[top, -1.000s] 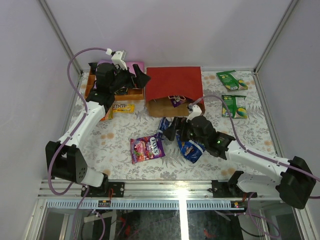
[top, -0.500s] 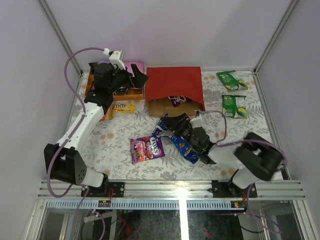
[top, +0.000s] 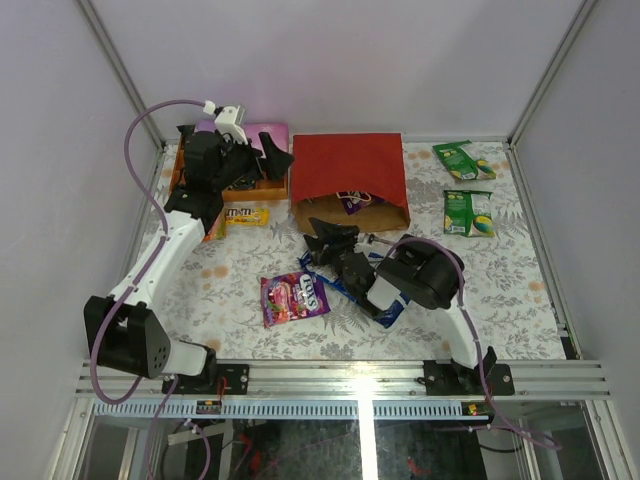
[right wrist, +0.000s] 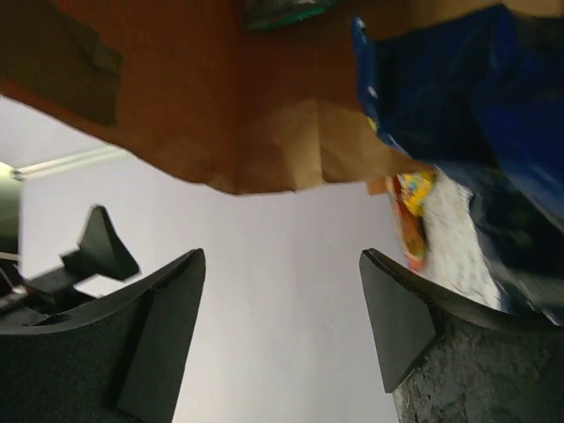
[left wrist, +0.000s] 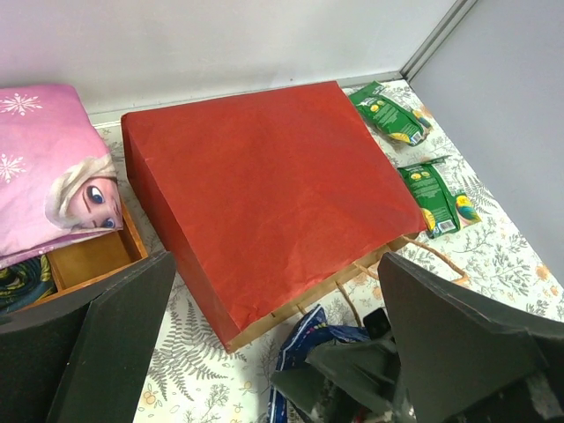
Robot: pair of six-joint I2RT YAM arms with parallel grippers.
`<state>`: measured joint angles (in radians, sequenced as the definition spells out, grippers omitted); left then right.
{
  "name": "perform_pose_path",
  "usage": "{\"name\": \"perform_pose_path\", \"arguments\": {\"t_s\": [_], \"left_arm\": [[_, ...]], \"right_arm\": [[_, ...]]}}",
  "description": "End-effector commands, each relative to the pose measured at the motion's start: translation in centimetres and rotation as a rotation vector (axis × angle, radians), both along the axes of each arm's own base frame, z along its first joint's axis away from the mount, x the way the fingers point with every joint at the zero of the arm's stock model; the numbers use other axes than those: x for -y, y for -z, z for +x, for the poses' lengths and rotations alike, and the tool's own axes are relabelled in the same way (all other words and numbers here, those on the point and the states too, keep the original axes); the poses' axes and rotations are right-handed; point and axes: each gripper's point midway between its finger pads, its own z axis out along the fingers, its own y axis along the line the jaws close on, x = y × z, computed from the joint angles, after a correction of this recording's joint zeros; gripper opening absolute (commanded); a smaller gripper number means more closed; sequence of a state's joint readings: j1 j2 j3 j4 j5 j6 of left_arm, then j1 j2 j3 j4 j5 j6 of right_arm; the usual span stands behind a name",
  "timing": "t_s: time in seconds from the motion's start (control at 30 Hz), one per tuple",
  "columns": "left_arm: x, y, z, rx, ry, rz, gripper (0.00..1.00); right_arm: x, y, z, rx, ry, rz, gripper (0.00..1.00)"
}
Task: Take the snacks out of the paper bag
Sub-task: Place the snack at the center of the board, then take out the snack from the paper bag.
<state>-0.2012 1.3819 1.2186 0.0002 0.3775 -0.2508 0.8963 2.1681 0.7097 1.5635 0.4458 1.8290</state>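
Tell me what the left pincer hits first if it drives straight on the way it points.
The left pincer would probably meet the wall first, passing above the paper bag; depth is unclear.

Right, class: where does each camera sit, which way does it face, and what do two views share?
Top external: above, behind the arms, facing down on the table; both arms, left gripper, right gripper show.
Left wrist: above the paper bag's red side, facing down; own open fingers.
Right wrist: low at the bag's mouth, tilted; own open fingers.
Shared: top and left wrist both show the bag, green packets.
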Motion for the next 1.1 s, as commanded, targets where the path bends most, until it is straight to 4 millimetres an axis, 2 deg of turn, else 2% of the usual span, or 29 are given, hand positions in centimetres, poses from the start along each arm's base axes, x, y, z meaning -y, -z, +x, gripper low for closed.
{"name": "perform_pose_path", "arguments": {"t_s": [0.0, 0.1, 0.23, 0.33, 0.47, 0.57, 0.77, 0.9, 1.07], "left_arm": [[-0.4, -1.5, -0.2, 0.065, -0.005, 0.006, 1.0], [-0.2, -1.6, -0.3, 0.067, 0.003, 0.001, 1.0], [-0.2, -1.6, -0.3, 0.064, 0.003, 0.0, 1.0], [-0.1, -1.5, -0.1, 0.06, 0.007, -0.004, 1.0], [0.0, -1.3, 0.1, 0.054, 0.009, -0.005, 1.0], [0.0, -1.0, 0.3, 0.048, 0.009, -0.005, 1.0], [0.0, -0.8, 0.4, 0.044, 0.008, -0.002, 1.0], [0.0, -0.8, 0.4, 0.043, 0.006, -0.001, 1.0], [-0.1, -0.7, 0.4, 0.042, 0.002, 0.003, 1.0]], "right_arm": [[0.6, -4.7, 3.2, 0.05, 0.133, 0.298, 0.78], [0.8, -3.4, 6.0, 0.038, 0.176, 0.311, 0.71], [1.6, -1.8, 9.6, 0.004, 0.235, 0.308, 0.69], [2.1, 0.4, 11.2, -0.074, 0.27, 0.27, 0.68], [1.4, 2.2, 12.2, -0.147, 0.264, 0.266, 0.74], [-0.2, 3.0, 12.1, -0.214, 0.21, 0.217, 0.78], [-1.7, 4.1, 12.1, -0.337, 0.17, 0.148, 0.82], [-2.7, 4.4, 13.2, -0.377, 0.177, 0.146, 0.8], [-3.6, 5.0, 14.8, -0.421, 0.21, 0.124, 0.71]]}}
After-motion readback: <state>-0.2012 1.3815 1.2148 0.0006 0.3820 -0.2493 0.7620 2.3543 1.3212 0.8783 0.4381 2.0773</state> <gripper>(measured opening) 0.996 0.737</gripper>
